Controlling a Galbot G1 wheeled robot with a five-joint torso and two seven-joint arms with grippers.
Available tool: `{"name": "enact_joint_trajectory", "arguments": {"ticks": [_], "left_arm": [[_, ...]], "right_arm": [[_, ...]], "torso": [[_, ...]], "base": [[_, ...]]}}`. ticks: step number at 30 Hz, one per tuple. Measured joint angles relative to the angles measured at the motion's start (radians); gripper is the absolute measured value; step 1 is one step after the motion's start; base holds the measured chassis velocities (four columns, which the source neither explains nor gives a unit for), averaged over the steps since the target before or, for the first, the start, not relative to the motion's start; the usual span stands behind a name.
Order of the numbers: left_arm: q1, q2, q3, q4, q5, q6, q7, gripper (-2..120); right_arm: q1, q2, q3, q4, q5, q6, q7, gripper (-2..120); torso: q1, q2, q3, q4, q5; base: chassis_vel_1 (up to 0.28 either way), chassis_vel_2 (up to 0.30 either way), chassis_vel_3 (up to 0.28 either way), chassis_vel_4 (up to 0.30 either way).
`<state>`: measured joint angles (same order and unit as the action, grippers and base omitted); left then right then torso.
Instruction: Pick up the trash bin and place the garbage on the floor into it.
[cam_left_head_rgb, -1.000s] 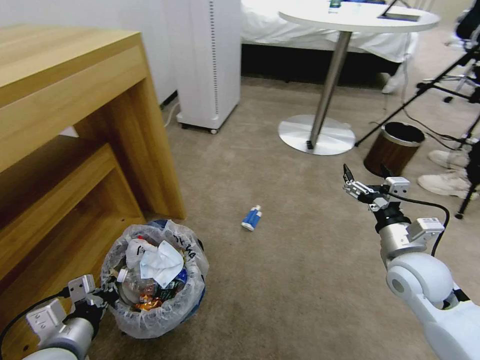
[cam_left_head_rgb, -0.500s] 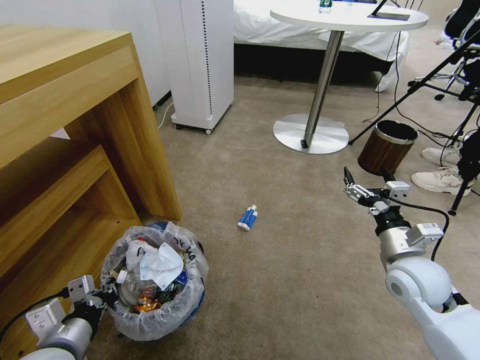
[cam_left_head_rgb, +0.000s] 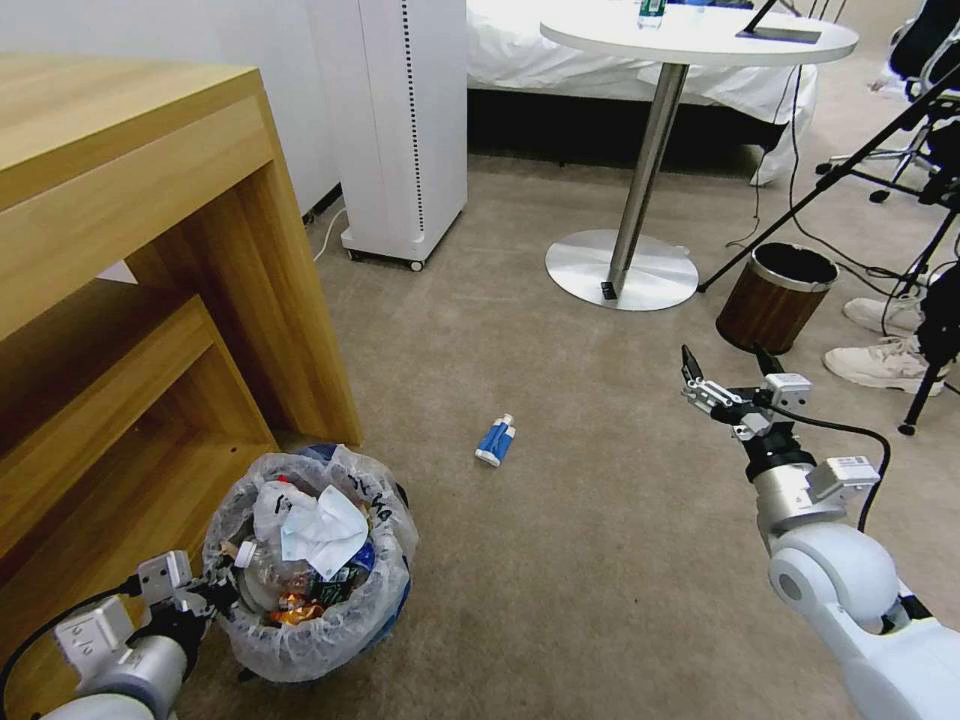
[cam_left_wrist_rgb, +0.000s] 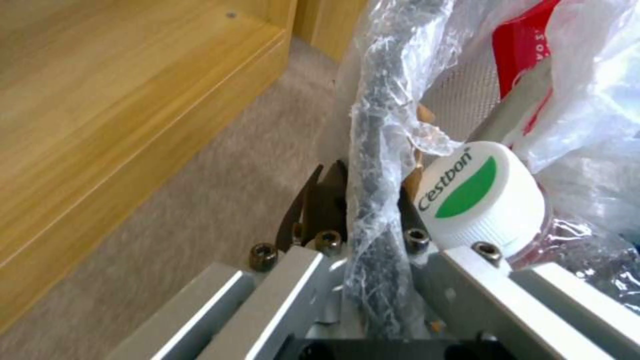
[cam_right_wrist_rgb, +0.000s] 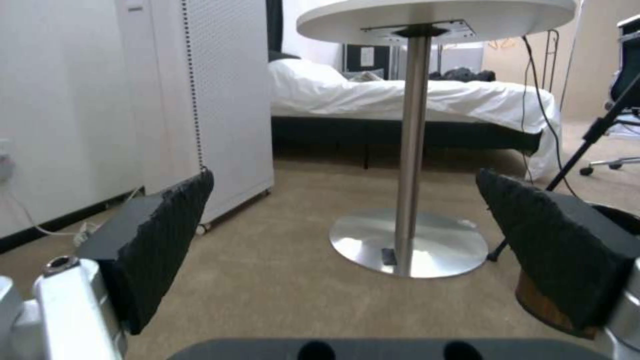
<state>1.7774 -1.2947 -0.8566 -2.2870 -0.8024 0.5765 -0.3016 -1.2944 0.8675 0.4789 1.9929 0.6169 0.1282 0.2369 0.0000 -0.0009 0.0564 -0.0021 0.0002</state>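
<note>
The trash bin (cam_left_head_rgb: 312, 590), blue with a crinkly bag liner, stands on the tan floor (cam_left_head_rgb: 600, 560) by the wooden desk and holds several pieces of litter. My left gripper (cam_left_head_rgb: 220, 592) is shut on its near rim. In the left wrist view that gripper (cam_left_wrist_rgb: 367, 190) pinches the bag-covered rim (cam_left_wrist_rgb: 377, 150), beside a white green-marked bottle cap (cam_left_wrist_rgb: 480, 195) and a red wrapper (cam_left_wrist_rgb: 523, 45). One piece of garbage, a blue-white packet (cam_left_head_rgb: 495, 440), lies on the carpet. My right gripper (cam_left_head_rgb: 722, 372) hangs open above the floor to the packet's right, its pads (cam_right_wrist_rgb: 167, 235) wide apart.
A wooden desk with shelves (cam_left_head_rgb: 150, 250) stands on the left, a white cabinet (cam_left_head_rgb: 405, 120) behind it. A round table's metal base (cam_left_head_rgb: 620, 270), a brown wood-grain bin (cam_left_head_rgb: 775, 295), tripod legs (cam_left_head_rgb: 800, 200) and a person's shoes (cam_left_head_rgb: 880, 362) are at the right.
The whole head view has shifted a little, so the camera moved. The left gripper stays shut on the bin's rim and the right gripper stays open.
</note>
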Motion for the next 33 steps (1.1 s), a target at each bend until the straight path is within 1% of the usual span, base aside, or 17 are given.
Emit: {"name": "enact_joint_trajectory", "arguments": {"ticks": [7,21,33], "left_arm": [[-0.008,0.0,0.001,0.008,-0.001,0.0,0.0,1],[-0.021,-0.004,0.0,0.026,-0.002,0.0,0.0,1],[-0.034,-0.006,0.002,0.04,-0.003,0.0,-0.001,1]], "right_arm": [[0.01,0.0,-0.008,-0.011,-0.005,0.001,-0.004,100],[0.042,0.003,-0.046,-0.044,-0.022,0.02,-0.01,100],[0.067,0.003,-0.075,-0.062,-0.016,0.027,-0.021,100]], "torso": [[0.0,0.0,0.0,0.0001,-0.0003],[0.0,0.0,0.0,0.0,-0.0002],[0.0,0.0,0.0,0.0001,-0.0002]], "base": [[-0.179,0.156,0.169,-0.156],[-0.136,0.127,0.139,-0.133],[-0.066,0.075,0.073,-0.069]]}}
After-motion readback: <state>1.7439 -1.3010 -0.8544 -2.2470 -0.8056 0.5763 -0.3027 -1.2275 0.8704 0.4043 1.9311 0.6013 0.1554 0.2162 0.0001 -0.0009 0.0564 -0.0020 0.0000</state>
